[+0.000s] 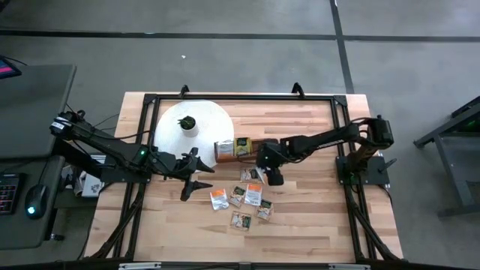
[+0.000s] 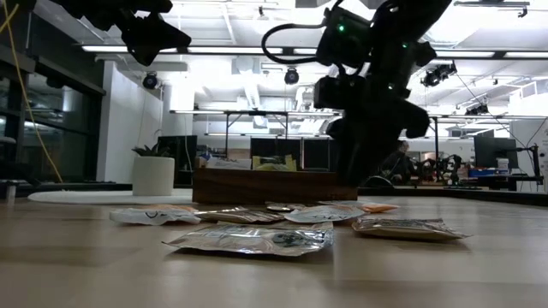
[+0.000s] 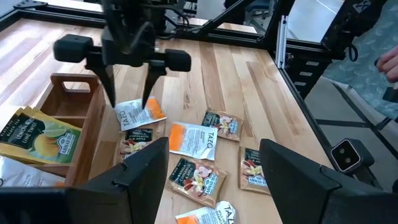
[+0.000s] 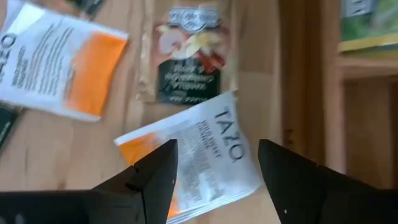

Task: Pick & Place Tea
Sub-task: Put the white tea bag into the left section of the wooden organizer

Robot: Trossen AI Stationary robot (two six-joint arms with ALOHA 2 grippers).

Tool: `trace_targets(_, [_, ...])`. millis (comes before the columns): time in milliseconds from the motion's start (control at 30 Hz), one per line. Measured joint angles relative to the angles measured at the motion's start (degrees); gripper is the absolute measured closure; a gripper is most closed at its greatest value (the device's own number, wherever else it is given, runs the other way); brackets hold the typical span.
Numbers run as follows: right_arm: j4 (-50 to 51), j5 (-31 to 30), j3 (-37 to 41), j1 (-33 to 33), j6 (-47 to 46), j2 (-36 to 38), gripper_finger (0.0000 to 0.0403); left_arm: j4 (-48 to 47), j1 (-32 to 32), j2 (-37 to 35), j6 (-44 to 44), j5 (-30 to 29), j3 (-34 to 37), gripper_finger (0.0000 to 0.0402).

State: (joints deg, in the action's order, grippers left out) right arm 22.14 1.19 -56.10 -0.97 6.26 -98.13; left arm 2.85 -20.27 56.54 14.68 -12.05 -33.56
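Right wrist view: right claw (image 4: pixel 214 165), fingers spread wide, hovers directly above an orange-and-white sachet (image 4: pixel 196 155).

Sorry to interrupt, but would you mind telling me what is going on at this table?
The right gripper, fingers open, hangs over an orange-and-white Tazo tea sachet lying on the wooden table just beside the long brown wooden box. It has not closed on it. Other small flat sachets lie scattered nearby, and a few already stand in the box. The left gripper waits open next to the white round disc.
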Motion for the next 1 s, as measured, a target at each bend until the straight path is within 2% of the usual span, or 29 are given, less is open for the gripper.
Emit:
trace_targets(400, [-1.9, 3.6, -0.1, -4.0, 0.2, 0.0, 0.0185, 0.0, 0.0, 0.0, 0.1, 0.0, 0.0, 0.0154])
trace_targets(1000, [-2.0, 8.2, -0.1, -4.4, 4.7, -2.3, 0.0186, -0.5, 0.0, 0.0, 0.0, 0.0, 0.0, 0.0154])
